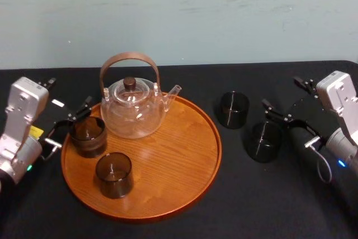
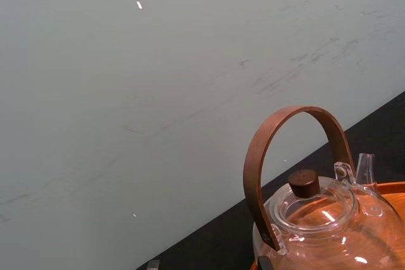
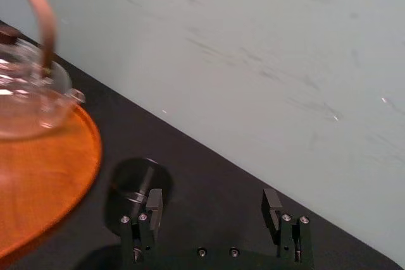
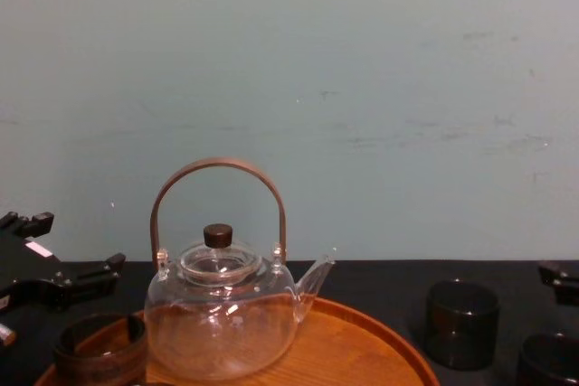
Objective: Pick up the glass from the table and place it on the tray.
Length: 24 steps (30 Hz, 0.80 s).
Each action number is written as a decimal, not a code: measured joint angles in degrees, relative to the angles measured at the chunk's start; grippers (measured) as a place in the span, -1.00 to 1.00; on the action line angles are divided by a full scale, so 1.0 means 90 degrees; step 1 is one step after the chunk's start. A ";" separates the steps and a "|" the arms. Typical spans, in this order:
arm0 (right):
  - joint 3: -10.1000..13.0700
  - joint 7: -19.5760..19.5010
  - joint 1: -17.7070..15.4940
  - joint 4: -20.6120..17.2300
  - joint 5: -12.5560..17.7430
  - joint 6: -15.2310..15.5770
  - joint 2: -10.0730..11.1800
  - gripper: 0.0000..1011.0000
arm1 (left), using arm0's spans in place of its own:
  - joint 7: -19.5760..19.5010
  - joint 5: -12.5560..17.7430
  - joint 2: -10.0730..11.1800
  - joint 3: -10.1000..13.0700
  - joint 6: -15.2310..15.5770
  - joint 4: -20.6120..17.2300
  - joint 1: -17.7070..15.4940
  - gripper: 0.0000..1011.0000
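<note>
Near glass [image 1: 263,141]: a short, dark smoked cylinder, set upright on the black table [image 1: 251,205], to the right of the tray [image 1: 179,155]. The right gripper [image 3: 212,205] is held just beside it on its right with fingers spread wide (nothing is pinched); contact cannot be told. Far glass [image 1: 233,109]: same kind, set behind, closer to the tray's rim. The left gripper [image 1: 71,122], likewise spread, is seen at a third glass [image 1: 88,136] on the tray's left edge.

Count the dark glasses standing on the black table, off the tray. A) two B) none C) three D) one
A: the far glass and the near glass both stand on the black table, to the right of the tray.
</note>
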 joint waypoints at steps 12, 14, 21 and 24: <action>0.0077 0.0066 -0.0868 -0.1113 -0.0013 0.0247 0.0135 0.98 | 0.0000 0.0000 0.0000 0.0000 0.0000 0.0000 -0.0001 0.98; 0.0093 0.0045 -0.0994 -0.1191 -0.0027 0.0282 0.0121 0.98 | 0.0000 0.0000 0.0000 0.0000 0.0000 0.0000 0.0000 0.98; 0.0182 -0.0027 -0.1316 -0.1400 -0.0070 0.0386 0.0094 0.98 | 0.0000 0.0000 0.0000 0.0000 0.0000 0.0000 -0.0001 0.98; 0.0253 -0.0059 -0.1451 -0.1504 -0.0092 0.0443 0.0102 0.98 | 0.0000 0.0000 0.0000 0.0000 0.0000 0.0000 0.0000 0.98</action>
